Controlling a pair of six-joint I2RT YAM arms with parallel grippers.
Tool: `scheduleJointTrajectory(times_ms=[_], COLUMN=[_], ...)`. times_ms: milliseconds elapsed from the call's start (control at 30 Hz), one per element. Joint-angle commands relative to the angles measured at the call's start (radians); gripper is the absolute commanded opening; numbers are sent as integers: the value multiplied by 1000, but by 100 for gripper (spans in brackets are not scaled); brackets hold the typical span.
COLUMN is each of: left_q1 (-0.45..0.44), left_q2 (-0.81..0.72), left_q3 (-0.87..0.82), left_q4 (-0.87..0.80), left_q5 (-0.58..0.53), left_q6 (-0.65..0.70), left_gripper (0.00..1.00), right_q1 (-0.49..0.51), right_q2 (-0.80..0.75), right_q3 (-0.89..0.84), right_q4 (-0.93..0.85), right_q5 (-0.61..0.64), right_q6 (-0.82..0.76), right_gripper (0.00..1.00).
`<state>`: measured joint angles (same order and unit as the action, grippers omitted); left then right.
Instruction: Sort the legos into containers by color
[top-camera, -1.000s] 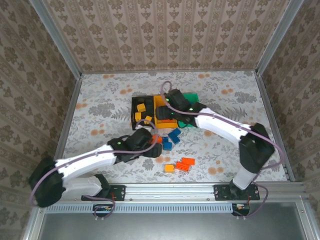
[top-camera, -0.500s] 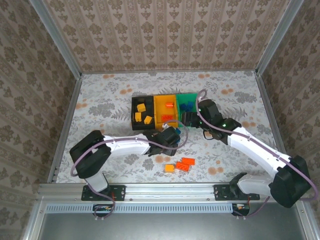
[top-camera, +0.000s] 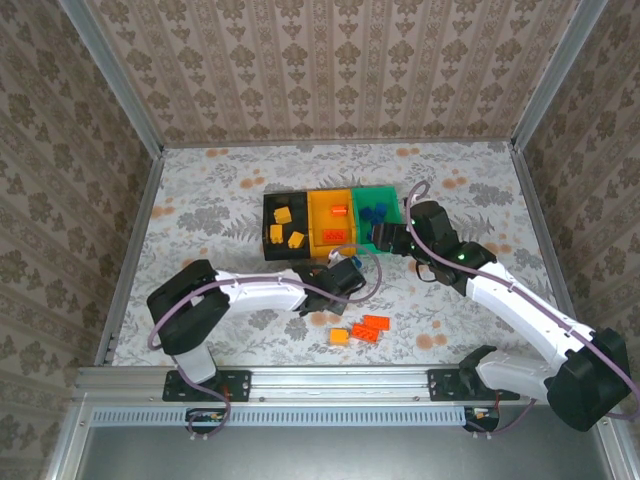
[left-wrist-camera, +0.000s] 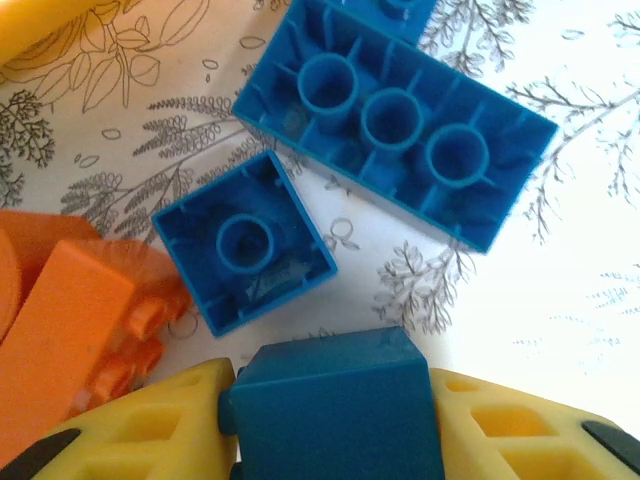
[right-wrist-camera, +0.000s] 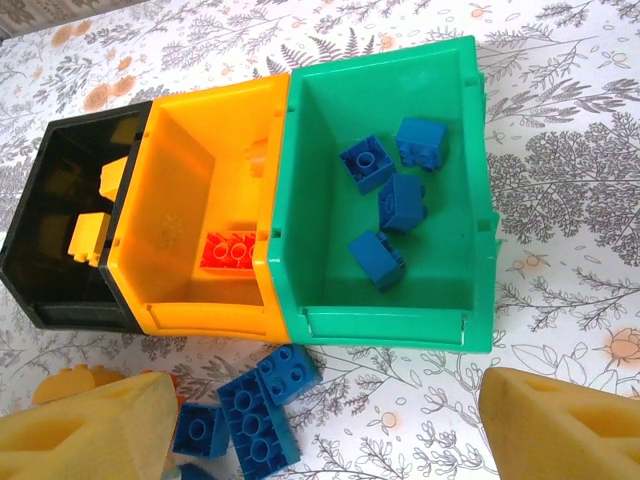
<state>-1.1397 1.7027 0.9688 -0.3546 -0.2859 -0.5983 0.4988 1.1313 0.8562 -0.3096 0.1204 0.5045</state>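
Where the left tool (left-wrist-camera: 332, 435) pinches, a blue lego (left-wrist-camera: 340, 395) sits clamped.

The surface (right-wrist-camera: 560, 160) is white, printed with grey ferns and flowers and a few orange blossoms, and the walls (top-camera: 330, 70) wear beige damask paper. Joined in a row are a black bin (right-wrist-camera: 70, 315), an orange-yellow bin (right-wrist-camera: 200, 150) and a green bin (right-wrist-camera: 320, 200). They hold yellow-orange legos (right-wrist-camera: 88, 235), two red-orange bricks (right-wrist-camera: 230, 250) and blue bricks (right-wrist-camera: 377, 258) in turn. Loose blue bricks (left-wrist-camera: 395, 120) lie bright on the print beside an orange brick (left-wrist-camera: 60, 330). A teal-blue brick (left-wrist-camera: 335, 395) sits between the yellow pads (left-wrist-camera: 520, 420) of the left tool (left-wrist-camera: 335, 440). The right tool (right-wrist-camera: 320, 430) is the same yellow. The left arm (top-camera: 250, 288) and right arm (top-camera: 510, 300) are white with black joints.
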Motion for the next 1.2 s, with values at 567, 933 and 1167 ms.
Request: scheduleJointTrajectory(times_ms=[567,933,1167], left_q1=[224,278,279], left_q2=[147,399,291], left_q3=[505,787,726], left_q4=[85,45,97], left_q5=[217,286,299], left_q6=[164,134,104], left_gripper=[43,62,78], right_q1=[-45,-55,-53], right_q2=[-97,-122,-131], right_q3=[-125,-152,-164], right_q4=[-58,-78,-98], right_q5=[88,55,-65], right_q6=[68,67,28], right_gripper=[81,81,80])
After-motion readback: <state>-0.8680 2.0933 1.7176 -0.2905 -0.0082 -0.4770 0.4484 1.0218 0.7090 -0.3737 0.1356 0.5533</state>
